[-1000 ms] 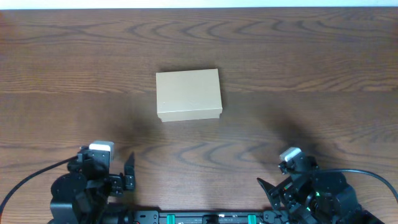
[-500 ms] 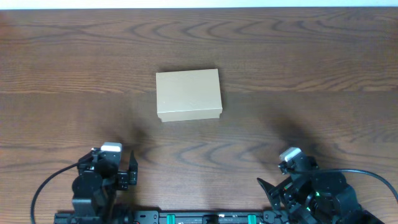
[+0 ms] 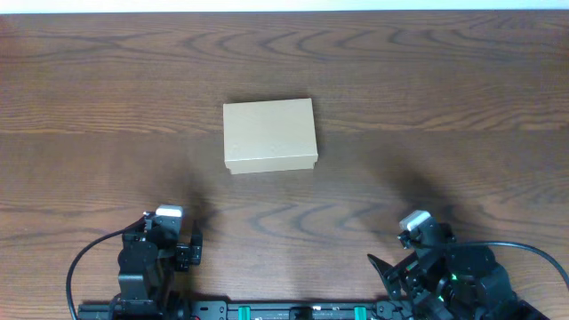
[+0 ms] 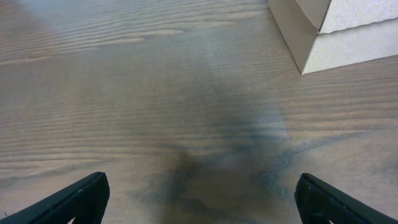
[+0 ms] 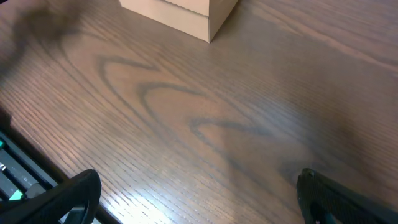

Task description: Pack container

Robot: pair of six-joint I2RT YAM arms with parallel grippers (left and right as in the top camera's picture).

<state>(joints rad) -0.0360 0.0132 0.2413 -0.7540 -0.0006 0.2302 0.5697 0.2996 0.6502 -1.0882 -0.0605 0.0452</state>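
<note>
The container (image 3: 269, 135) is a small tan cardboard box with its lid shut, lying near the middle of the table. Its corner shows at the top right of the left wrist view (image 4: 336, 31) and at the top of the right wrist view (image 5: 180, 12). My left gripper (image 3: 188, 249) is open and empty at the front left, well short of the box; its fingertips frame bare wood in its wrist view (image 4: 199, 199). My right gripper (image 3: 384, 271) is open and empty at the front right, also over bare wood (image 5: 199, 196). No blue flat item is in view.
The dark wooden table (image 3: 427, 89) fills the view. A black rail with green clips (image 3: 302, 311) runs along the front edge between the arm bases, and part of it shows in the right wrist view (image 5: 12, 168). Black cables trail from both arms.
My left arm has shifted to the right along the front edge and turned towards the box. The right arm and the box have not moved.
</note>
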